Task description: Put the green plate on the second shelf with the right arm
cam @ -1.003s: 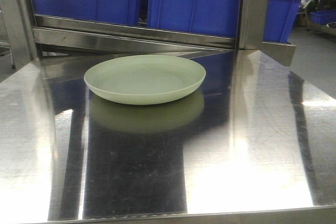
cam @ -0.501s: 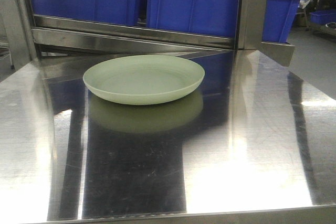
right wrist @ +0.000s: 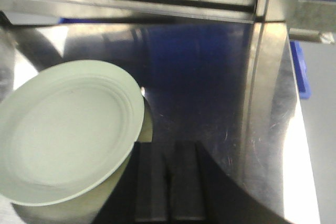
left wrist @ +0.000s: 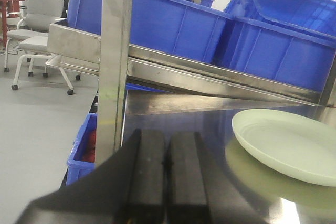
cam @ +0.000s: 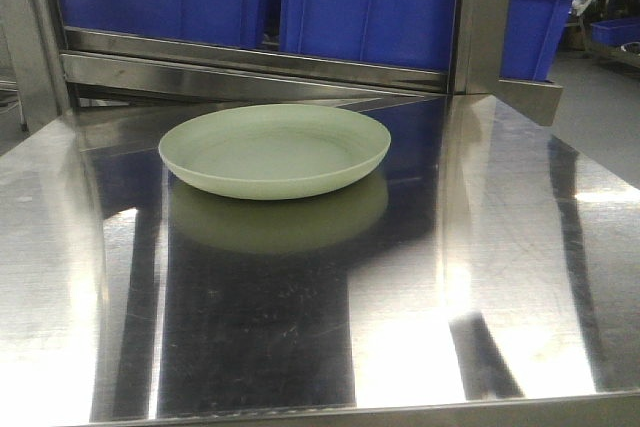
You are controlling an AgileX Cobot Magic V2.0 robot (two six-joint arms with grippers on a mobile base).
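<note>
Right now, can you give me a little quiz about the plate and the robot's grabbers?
1. What stands on the second shelf? A) blue bins B) red cups C) books
2. True or false: the green plate lies on that shelf.
3. Fill in: the jaws of the right gripper are ____.
Key: 1 A. 2 False, it lies on the steel tabletop. 3 shut, holding nothing.

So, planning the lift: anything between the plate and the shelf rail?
Nothing. The front view shows only bare tabletop between the plate and the shelf rail.
</note>
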